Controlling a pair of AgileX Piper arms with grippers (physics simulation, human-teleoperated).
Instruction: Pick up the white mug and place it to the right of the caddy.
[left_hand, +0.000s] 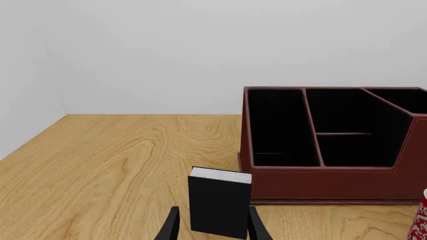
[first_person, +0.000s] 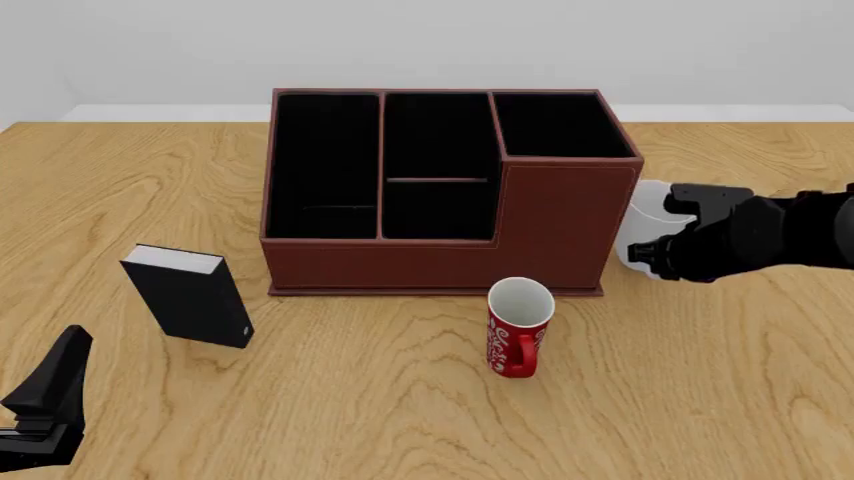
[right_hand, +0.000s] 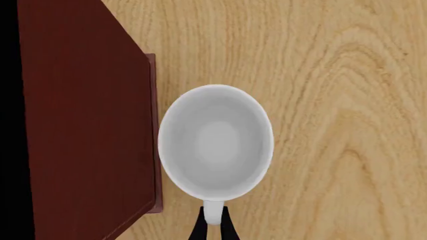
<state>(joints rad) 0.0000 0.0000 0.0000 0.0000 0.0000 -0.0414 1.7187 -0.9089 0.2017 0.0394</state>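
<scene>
Left claw (left_hand: 212, 227): parked low at my near left corner, well away from the work. Its fingers stand apart, framing the small black box (first_person: 190, 294) beyond them but gripping nothing. No concern unless it drifts forward into that box.

Red mug (first_person: 518, 327): upright on the surface (first_person: 400, 400), just in front of the caddy's near wall and apart from my right arm. I judge it safe as long as I withdraw to the right and not across the front.

Right claw (right_hand: 211, 226): over the white mug (right_hand: 215, 142), looking straight down into it. The two fingers sit pressed together on the handle at the rim. I cannot confirm from these views whether the mug's base rests on the surface or hangs above it.

White mug position: immediately right of the caddy (first_person: 441, 190), its rim very close to the right wall; whether they touch I cannot tell.

Risks, in my judgement:
- The grip is on the handle alone. The body hangs off to one side of the pinch, so it may swing or slip if I move sharply.
- Opening my fingers before the base is down would drop and possibly tip it.
- Any drift to the left would knock the mug against the caddy wall and twist it in my hold.
- Pulling away sideways could hook the handle and drag the mug along.
</scene>
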